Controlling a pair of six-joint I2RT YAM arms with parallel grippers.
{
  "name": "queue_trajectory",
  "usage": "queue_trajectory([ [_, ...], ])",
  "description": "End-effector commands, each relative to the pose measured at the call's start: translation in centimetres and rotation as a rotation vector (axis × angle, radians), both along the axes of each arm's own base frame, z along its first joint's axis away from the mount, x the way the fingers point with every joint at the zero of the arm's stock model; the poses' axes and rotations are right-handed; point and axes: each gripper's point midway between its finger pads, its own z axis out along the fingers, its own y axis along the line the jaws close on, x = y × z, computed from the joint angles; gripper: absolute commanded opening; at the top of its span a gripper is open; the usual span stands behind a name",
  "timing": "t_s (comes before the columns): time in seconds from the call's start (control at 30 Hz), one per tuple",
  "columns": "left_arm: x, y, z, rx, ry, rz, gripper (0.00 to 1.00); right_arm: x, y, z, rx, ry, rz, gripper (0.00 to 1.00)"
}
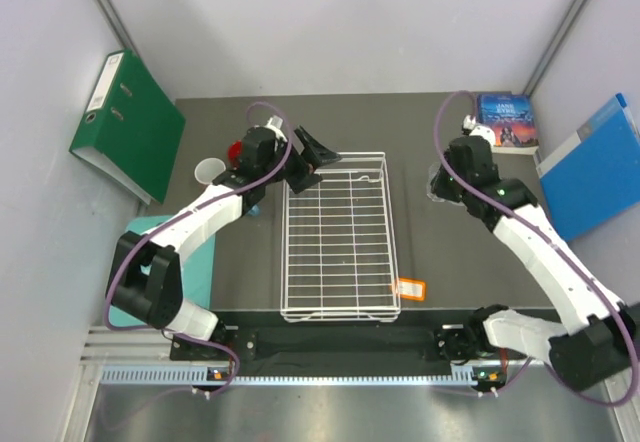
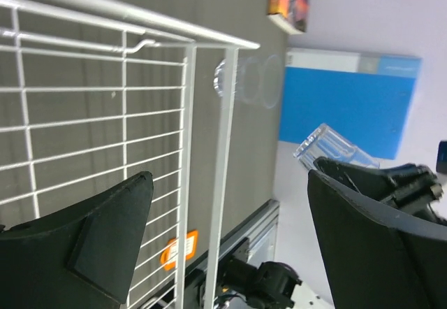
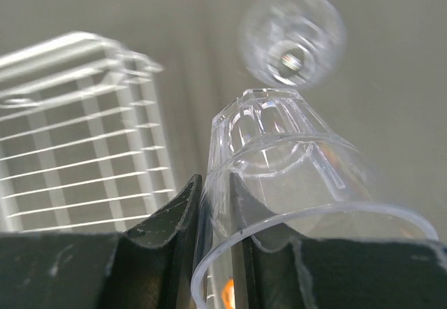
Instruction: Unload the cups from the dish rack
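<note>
The dish rack [image 1: 340,232] at frame centre looks empty: a red mug [image 1: 234,149] and pale cup [image 1: 208,171] sit on the table [image 1: 420,252] upper left, the right pincer [image 3: 216,218] grasps a clear tumbler [image 3: 279,155] by its rim right of the rack near a second tumbler [image 3: 292,36], and the left pincer [image 2: 227,180] gapes, released.

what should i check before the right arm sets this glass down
1. Right gripper's hold on the clear tumbler: ok, fingers pinch its wall at the rim.
2. Room beside the second tumbler ahead: cannot tell, it is blurred.
3. Clear tumbler's height above the table: still well clear of it.
4. Left gripper out of the way: ok, open and empty at the dish rack's far corner.
5. Dish rack emptied: ok, no cups show in it.
</note>
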Motion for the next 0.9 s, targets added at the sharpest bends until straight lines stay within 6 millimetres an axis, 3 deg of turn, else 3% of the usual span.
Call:
queue_trajectory([
  [0.0, -0.4, 0.9, 0.5, 0.117, -0.009, 0.005, 0.95, -0.6, -3.2, -2.3, -0.142, 0.167, -0.161, 0.0],
  [0.27, -0.7, 2.1, 0.4, 0.208, -0.006, 0.017, 0.93, 0.0, -1.4, -8.1, -0.127, 0.341, -0.109, 0.0],
  [0.53, -1.5, 2.9, 0.8, 0.25, -0.019, 0.015, 0.94, 1.9, -2.4, -12.8, -0.145, 0.454, -0.141, 0.0],
  [0.67, -1.8, 3.3, 0.8, 0.269, -0.013, 0.014, 0.94, 3.1, -3.5, -14.3, -0.143, 0.503, -0.164, 0.0],
  [0.87, -1.9, 3.4, 0.8, 0.276, -0.015, 0.018, 0.94, 4.5, -3.1, -15.3, -0.119, 0.528, -0.167, 0.0],
])
